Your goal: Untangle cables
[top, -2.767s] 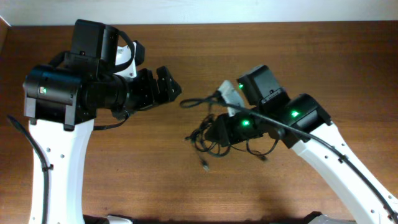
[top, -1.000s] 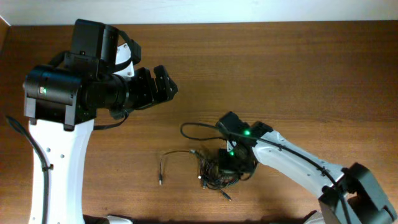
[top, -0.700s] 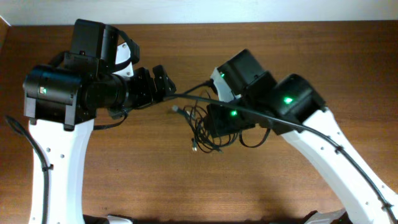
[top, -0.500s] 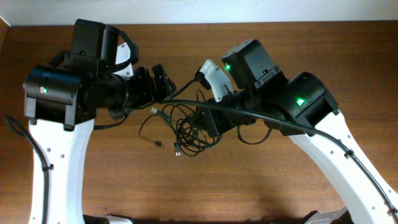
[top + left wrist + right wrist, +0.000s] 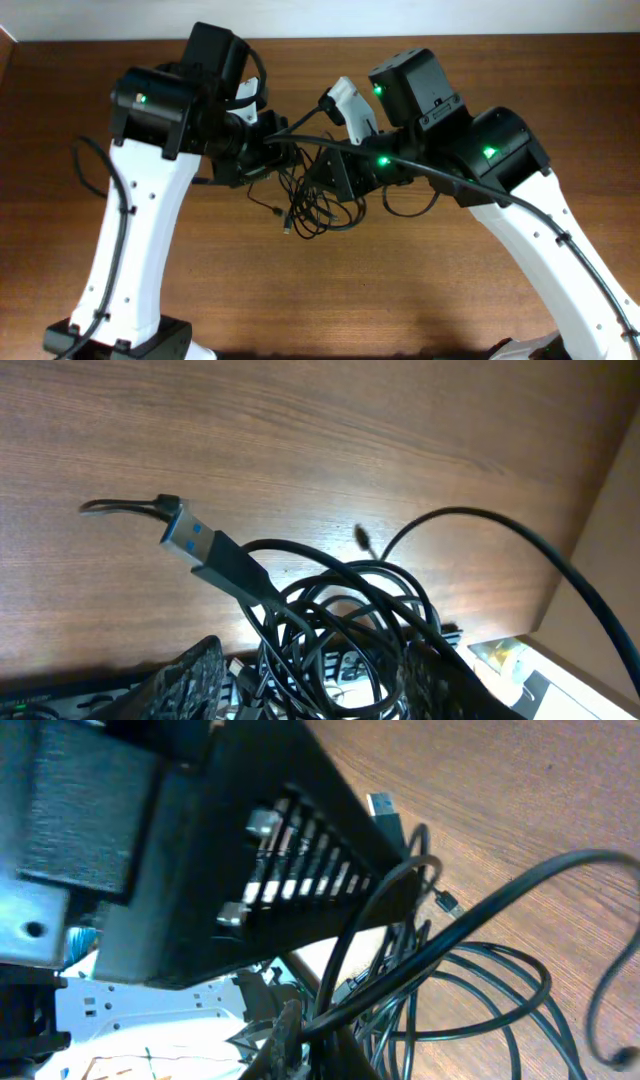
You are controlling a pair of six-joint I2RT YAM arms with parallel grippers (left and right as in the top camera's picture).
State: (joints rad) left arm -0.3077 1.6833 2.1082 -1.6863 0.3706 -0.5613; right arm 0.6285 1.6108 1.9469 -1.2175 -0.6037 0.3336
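The cables (image 5: 312, 205) are a tangle of thin black loops hanging over the middle of the table. My right gripper (image 5: 335, 178) is shut on strands at the top of the tangle; in the right wrist view these strands run up through the right gripper (image 5: 315, 1040), and the loops of the cables (image 5: 470, 990) hang below. My left gripper (image 5: 272, 160) has reached the tangle from the left. In the left wrist view the left gripper (image 5: 310, 685) has its jaws apart on either side of the cables (image 5: 340, 620). A blue-tipped USB plug (image 5: 205, 550) sticks out to the left.
The wooden table (image 5: 450, 300) ends at a pale wall along the back. A loose plug end (image 5: 285, 232) dangles below the tangle. The right arm's thick black cable (image 5: 440, 185) crosses its forearm. The left arm's housing (image 5: 200, 840) fills much of the right wrist view.
The left arm has swung right and reached the tangle, and its jaws have narrowed around the loops. The right gripper still holds the tangle lifted, a little higher.
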